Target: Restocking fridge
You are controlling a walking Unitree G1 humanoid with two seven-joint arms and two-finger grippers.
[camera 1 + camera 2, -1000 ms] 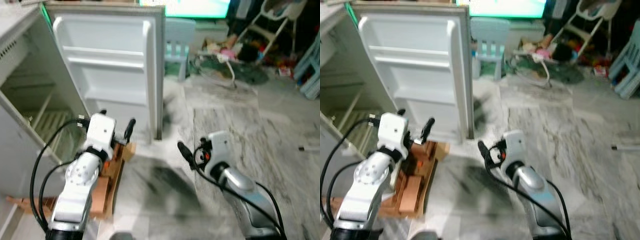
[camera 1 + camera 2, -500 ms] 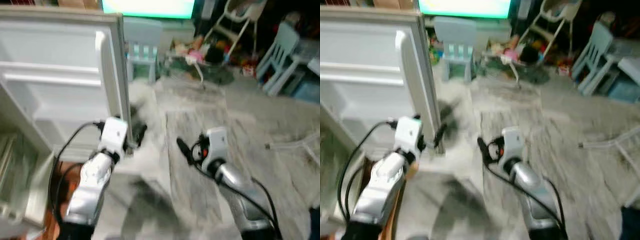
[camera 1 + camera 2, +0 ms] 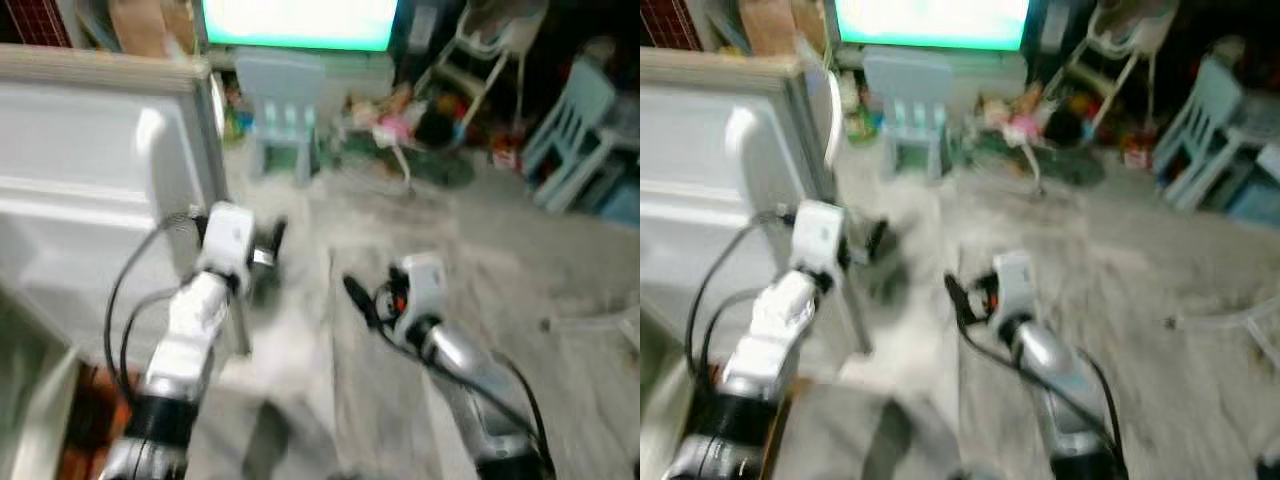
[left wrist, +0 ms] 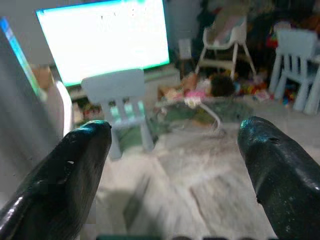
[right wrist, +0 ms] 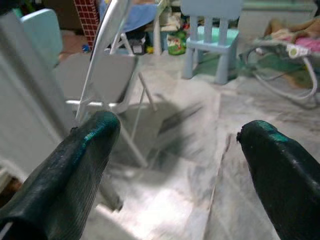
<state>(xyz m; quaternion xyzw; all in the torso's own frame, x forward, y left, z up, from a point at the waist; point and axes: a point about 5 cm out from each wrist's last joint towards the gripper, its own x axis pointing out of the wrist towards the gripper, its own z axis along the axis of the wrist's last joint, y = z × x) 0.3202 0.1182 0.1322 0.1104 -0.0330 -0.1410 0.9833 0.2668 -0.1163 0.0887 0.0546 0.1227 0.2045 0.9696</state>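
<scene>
Fridge door: white moulded plastic, open, at the scene's left edge. Left gripper: glossy black fingers apart, empty, beside the door's edge. Right gripper: fingers apart, empty, above veined marble floor. Right wrist view adds a grey folding chair; left wrist view, a pale-blue child's chair.

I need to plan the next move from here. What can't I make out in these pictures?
- Fridge door: head views are motion-blurred, and the left arm crosses it; its shelves can't be read.
- Fridge interior: cut off by the left edge of the head views.
- Items to restock: none can be made out.
- Toys beyond the light blue chair: too blurred to identify.
- Left gripper and right gripper: both open, holding nothing.
</scene>
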